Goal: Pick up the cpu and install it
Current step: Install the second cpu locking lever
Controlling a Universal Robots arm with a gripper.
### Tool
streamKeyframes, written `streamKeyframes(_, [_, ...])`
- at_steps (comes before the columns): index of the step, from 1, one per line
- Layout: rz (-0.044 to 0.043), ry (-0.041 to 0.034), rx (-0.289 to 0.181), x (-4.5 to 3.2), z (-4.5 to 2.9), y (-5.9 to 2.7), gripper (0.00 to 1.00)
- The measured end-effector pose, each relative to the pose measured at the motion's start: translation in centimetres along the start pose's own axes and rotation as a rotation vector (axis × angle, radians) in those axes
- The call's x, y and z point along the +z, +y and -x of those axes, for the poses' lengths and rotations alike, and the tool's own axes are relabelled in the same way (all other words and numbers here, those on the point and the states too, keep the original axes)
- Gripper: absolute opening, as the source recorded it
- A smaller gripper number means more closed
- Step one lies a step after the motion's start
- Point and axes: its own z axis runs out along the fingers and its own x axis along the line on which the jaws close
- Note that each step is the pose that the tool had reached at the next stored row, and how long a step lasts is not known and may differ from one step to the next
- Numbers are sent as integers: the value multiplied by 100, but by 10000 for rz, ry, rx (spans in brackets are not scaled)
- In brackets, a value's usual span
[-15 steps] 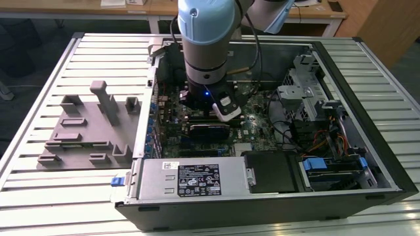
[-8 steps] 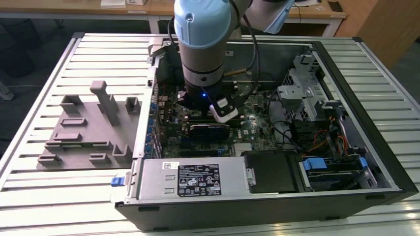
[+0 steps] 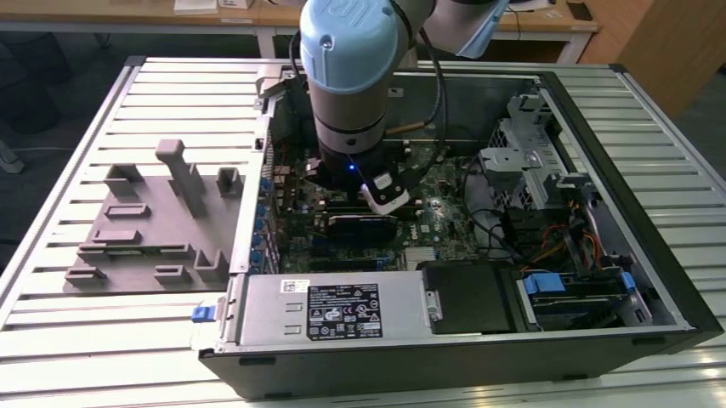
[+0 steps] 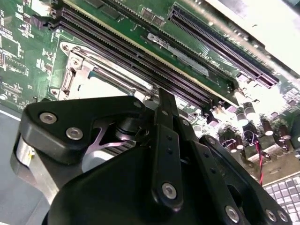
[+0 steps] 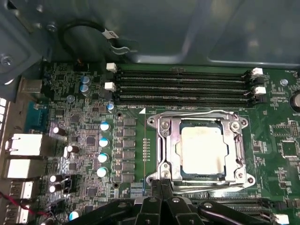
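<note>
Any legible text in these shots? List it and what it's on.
No text is legible.
Power supply label: rows of print and symbols, too small to read.
White sticker beside that label: too small to read.
Motherboard silkscreen: blurred, unreadable.
Cable tag: dark marks, unreadable.
The cpu top plate, seated in its socket: no marking can be made out.

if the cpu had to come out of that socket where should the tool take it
Probably straight down from above, onto the cpu's flat silvery top. It lies level, sunk inside the metal socket frame, whose rails crowd its edges, so a side pinch has little room. The memory slots run alongside.
</note>
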Motion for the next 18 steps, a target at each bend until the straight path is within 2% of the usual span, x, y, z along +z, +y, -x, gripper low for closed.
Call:
streamKeyframes(9, [265, 10, 16, 42, -4, -11, 11])
streamKeyframes(18, [307, 12, 18, 69, -57, -21, 11])
